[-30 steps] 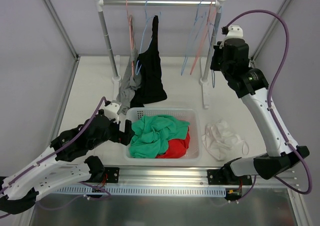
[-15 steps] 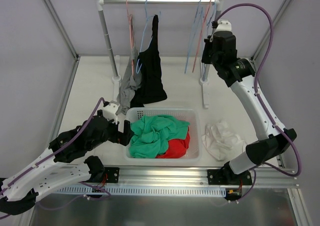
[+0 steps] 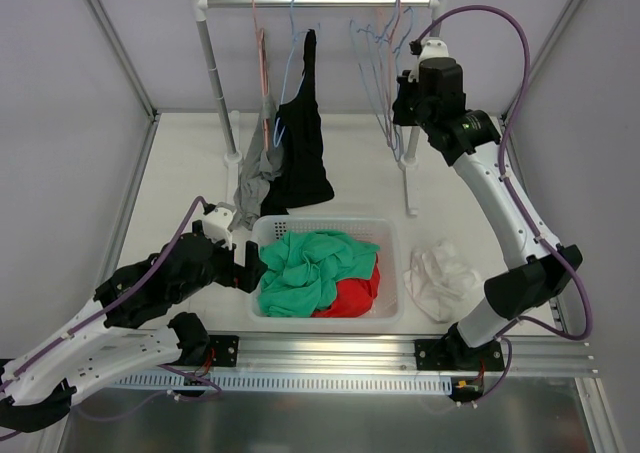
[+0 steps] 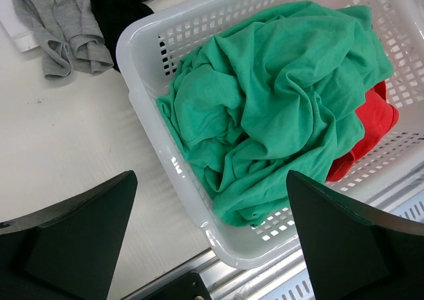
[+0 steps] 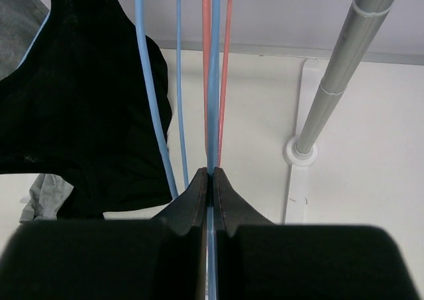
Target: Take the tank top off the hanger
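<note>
Black tank top hangs long-axis down from the rail, just left along it from the right gripper, the nearer one, pinched tight on an empty blue hanger; left gripper gapes wide, low over the basket

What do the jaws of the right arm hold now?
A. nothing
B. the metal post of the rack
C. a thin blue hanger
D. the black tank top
C: in the right wrist view the right gripper is shut on a blue hanger, and the black tank top hangs apart to its left.
</note>
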